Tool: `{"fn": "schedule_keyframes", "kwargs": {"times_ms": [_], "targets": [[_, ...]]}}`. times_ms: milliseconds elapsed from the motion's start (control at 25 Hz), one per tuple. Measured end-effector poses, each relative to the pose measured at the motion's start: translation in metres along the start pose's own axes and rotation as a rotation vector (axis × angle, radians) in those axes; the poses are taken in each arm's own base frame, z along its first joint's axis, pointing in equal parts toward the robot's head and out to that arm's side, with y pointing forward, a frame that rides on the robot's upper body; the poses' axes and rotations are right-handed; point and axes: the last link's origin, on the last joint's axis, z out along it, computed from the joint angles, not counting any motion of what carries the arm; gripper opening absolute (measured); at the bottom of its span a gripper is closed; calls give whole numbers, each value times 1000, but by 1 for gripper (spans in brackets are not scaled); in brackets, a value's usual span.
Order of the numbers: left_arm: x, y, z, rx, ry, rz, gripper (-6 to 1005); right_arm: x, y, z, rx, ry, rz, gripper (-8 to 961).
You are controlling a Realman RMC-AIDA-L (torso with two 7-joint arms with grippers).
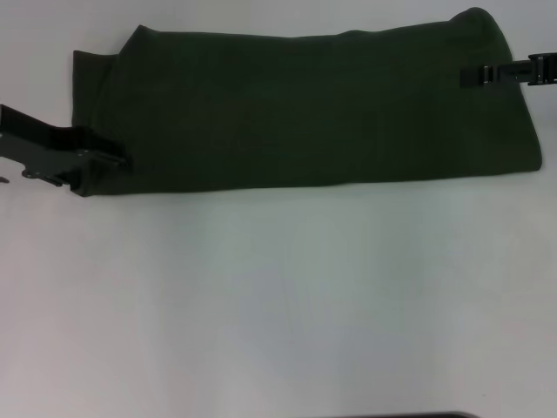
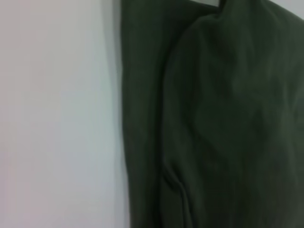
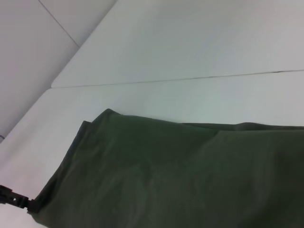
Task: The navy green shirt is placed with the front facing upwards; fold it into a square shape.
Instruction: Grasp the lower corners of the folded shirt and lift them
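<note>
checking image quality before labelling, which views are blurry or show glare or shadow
Head view: shirt soft, nearly featureless, table evenly bright, no hard shadows. Left wrist view: most blurred, folds smeared, faint shade beside the cloth edge. Right wrist view: sharpest, table seam readable, no glare.

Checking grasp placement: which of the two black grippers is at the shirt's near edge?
The left gripper, at the near-left corner of the dark olive-green cotton shirt. The right gripper sits toward the far right end.
</note>
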Motion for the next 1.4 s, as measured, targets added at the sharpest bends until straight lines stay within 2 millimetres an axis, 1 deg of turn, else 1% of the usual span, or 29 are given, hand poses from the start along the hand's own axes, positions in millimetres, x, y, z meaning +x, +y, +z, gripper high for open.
{"fn": "schedule_keyframes", "kwargs": {"times_ms": [200, 520, 680, 960, 1200, 1400], "targets": [[1, 3, 1, -2, -3, 7, 781, 0, 1, -1, -8, 4, 0, 927], [0, -3, -2, 7, 0, -13, 781, 0, -1, -3, -5, -6, 7, 927], [-2, 3, 3, -2, -12, 1, 781, 0, 0, -3, -5, -7, 5, 927], [0, 8, 4, -3, -22, 13, 780, 1, -1, -3, -4, -7, 7, 927], [-1, 9, 3, 27, -53, 52, 689, -1, -2, -6, -6, -23, 12, 927], [-1, 15, 6, 38, -63, 70, 579, -3, -1, -7, -10, -27, 9, 927]]}}
